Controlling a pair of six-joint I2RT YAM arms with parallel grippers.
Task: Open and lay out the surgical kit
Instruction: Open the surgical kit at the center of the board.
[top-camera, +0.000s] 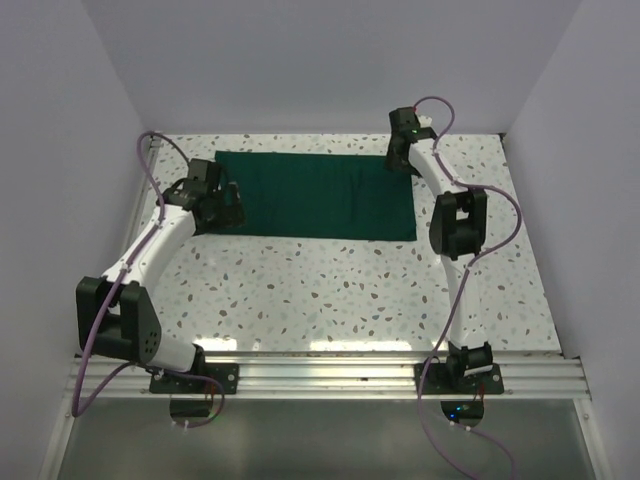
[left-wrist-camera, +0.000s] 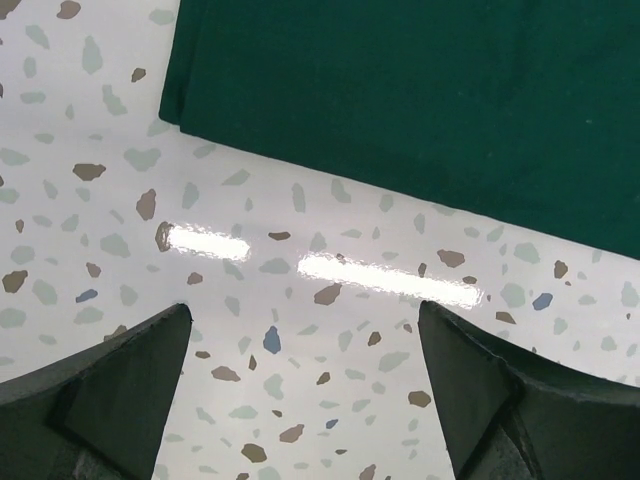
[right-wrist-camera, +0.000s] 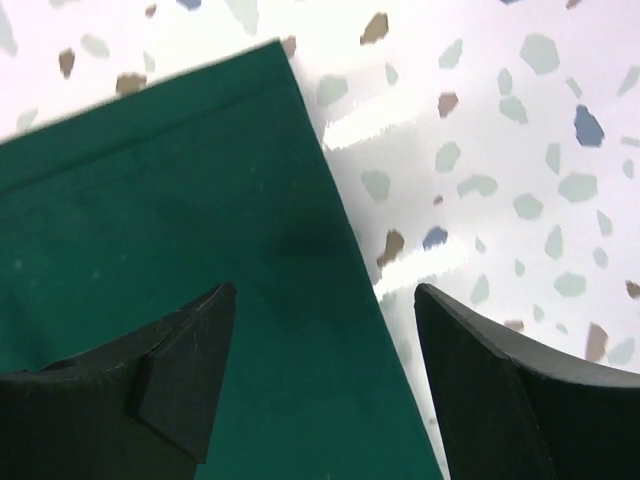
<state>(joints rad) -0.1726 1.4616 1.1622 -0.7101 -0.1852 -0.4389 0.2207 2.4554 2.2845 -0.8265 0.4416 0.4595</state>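
The surgical kit shows only as a dark green cloth drape (top-camera: 315, 195), folded flat into a rectangle at the back middle of the table. No steel tray or instruments show. My left gripper (top-camera: 222, 208) is open and empty at the drape's left end. In the left wrist view it (left-wrist-camera: 303, 312) hovers over bare table just short of the drape's edge (left-wrist-camera: 420, 110). My right gripper (top-camera: 401, 157) is open and empty at the drape's far right corner. In the right wrist view it (right-wrist-camera: 325, 290) straddles the drape's side edge (right-wrist-camera: 180, 220).
The terrazzo tabletop (top-camera: 330, 290) is boxed in by white walls at the left, back and right. An aluminium rail (top-camera: 330, 375) with both arm bases runs along the near edge.
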